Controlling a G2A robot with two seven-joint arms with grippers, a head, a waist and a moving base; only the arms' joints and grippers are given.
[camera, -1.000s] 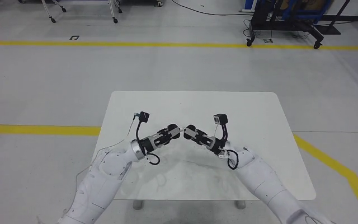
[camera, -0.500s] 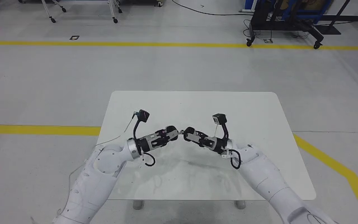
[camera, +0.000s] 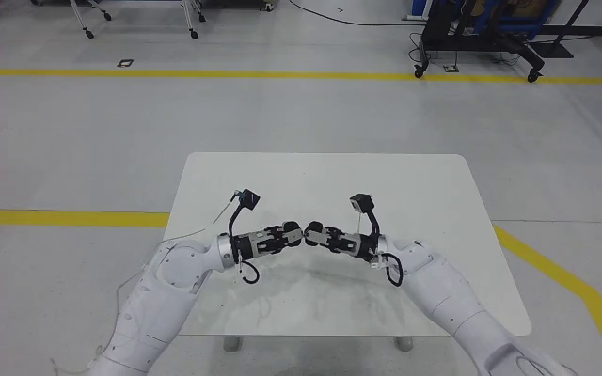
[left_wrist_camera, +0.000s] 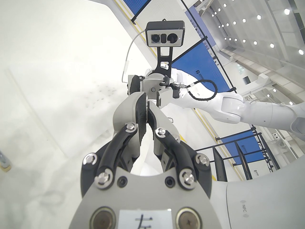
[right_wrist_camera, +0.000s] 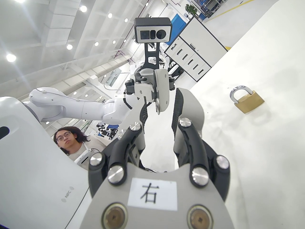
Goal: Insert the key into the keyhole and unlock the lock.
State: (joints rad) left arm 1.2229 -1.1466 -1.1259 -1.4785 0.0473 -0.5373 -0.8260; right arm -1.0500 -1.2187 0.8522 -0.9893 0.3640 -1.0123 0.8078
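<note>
At the centre of the smooth white desk [camera: 423,188], arms from 7 and 5 o'clock meet tip to tip. The left gripper [left_wrist_camera: 145,101] pinches its ribbed black jaws on a thin silvery key [right_wrist_camera: 157,107]. The right gripper [right_wrist_camera: 163,103] holds its jaws wide. The brass, chrome-hooped padlock [right_wrist_camera: 248,101] lies flat on the desk nearby.

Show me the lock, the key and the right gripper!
lock [right_wrist_camera: 250,100], right wrist view, on its brass body.
key [right_wrist_camera: 157,107], right wrist view, on its silver end.
right gripper [right_wrist_camera: 164,95], right wrist view, midway between its open fingertips.
</note>
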